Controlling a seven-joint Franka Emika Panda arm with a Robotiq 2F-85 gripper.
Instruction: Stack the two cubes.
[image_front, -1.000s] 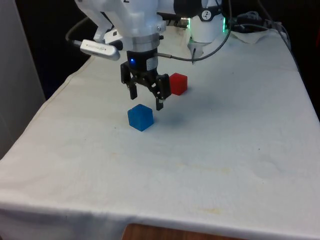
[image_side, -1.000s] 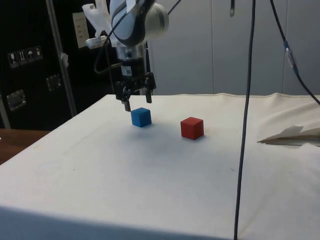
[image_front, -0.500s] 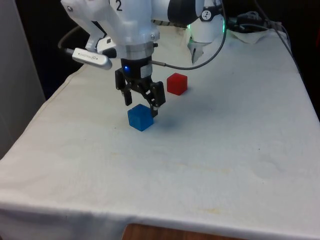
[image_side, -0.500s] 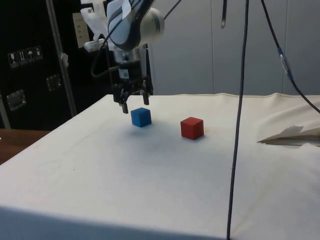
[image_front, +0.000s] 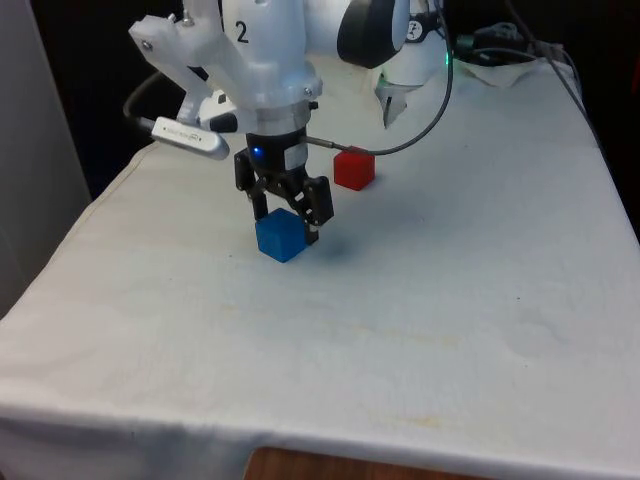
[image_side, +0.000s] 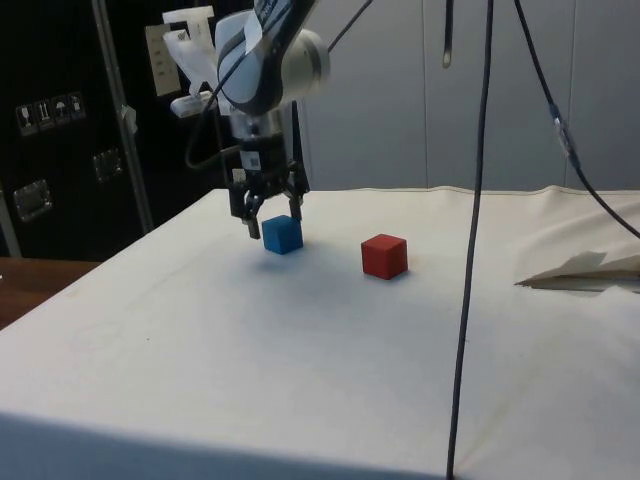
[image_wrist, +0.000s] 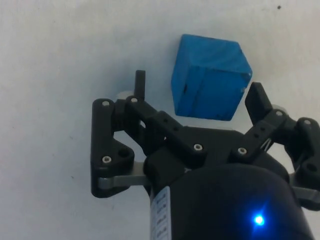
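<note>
Cloth, white and faintly stained, covers the whole table, hanging over the near edge in the front view, where a strip of brown wood shows beneath it. In the side view, dark cabinets stand behind the table, and black cables hang down in front of the camera. Crumpled white material lies on the cloth toward 3 o'clock in that view.

The gripper points straight down over the blue cube, with its 2 black fingers spread wide and reaching down either side of it. In the wrist view, the fingers flank the blue cube with a gap of cloth showing between the other finger and the cube's face; the finger at the cube's corner sits very close to it, and I cannot tell whether it touches. The gripper grasps nothing. In the side view, the gripper has its tips low, near the cloth, with the blue cube between them.

The blue cube rests flat on the cloth. The red cube sits apart from it, at about 1 o'clock from the blue cube in the front view, and at 3 o'clock from it in the side view. The 2 cubes are not stacked.
</note>
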